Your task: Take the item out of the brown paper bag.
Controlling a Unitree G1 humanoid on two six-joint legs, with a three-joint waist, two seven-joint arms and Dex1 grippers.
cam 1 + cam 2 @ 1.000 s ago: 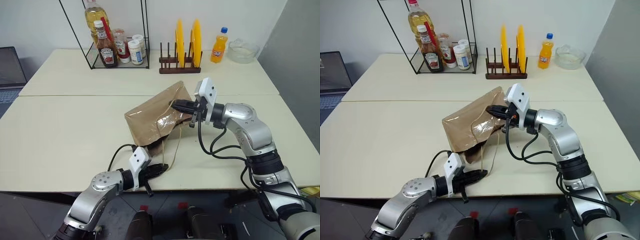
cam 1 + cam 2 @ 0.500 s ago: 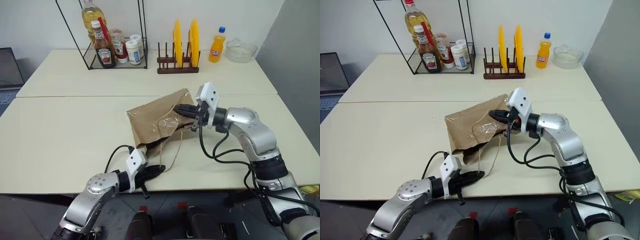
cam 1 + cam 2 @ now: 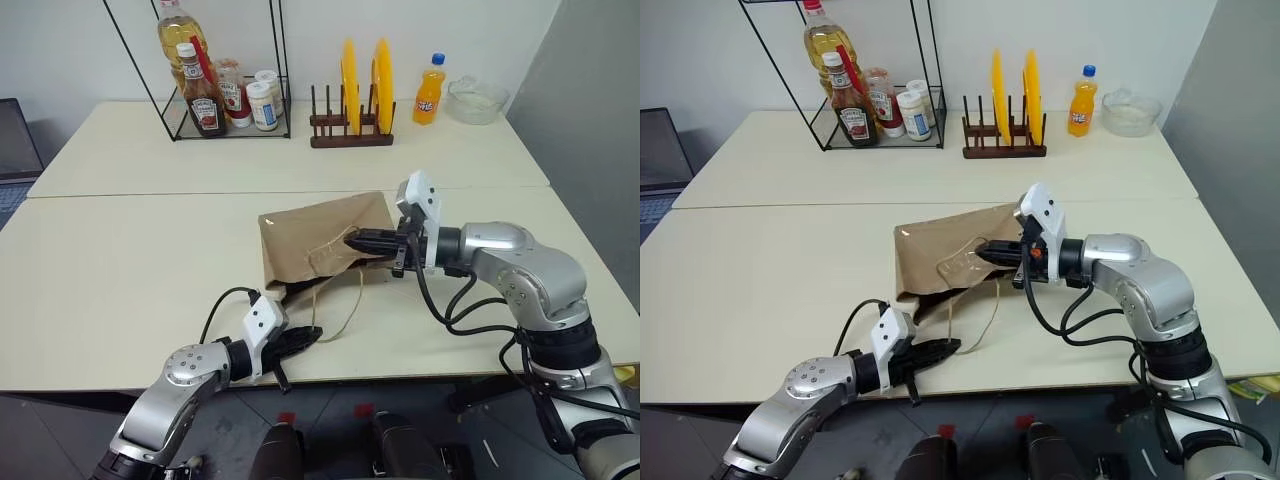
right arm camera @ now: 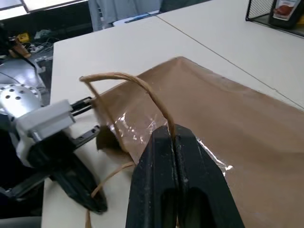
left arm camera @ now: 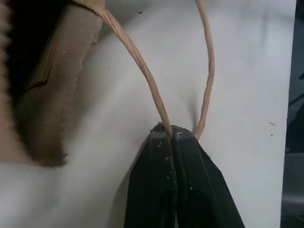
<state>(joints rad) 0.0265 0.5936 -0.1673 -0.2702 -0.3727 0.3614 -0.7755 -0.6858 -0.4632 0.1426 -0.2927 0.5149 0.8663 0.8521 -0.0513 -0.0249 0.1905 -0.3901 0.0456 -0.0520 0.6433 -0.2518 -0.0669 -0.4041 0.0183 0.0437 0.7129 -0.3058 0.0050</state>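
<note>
The brown paper bag lies creased on its side in the middle of the table, its mouth toward the front edge. My right gripper hovers over the bag's near side, shut on one twisted-paper handle. My left gripper sits at the table's front edge, shut on the other handle loop, which trails from the bag's mouth. A glossy patch shines on the bag's upper face. The item is hidden inside the bag.
A wire rack with sauce bottles and jars stands at the back left. A wooden rack with yellow plates, an orange soda bottle and a glass bowl line the back. A laptop sits far left.
My right gripper has drawn back toward me and rolled, keeping its handle, and the bag's raised side has sunk flatter. The left gripper has stayed put. The camera has shifted slightly.
</note>
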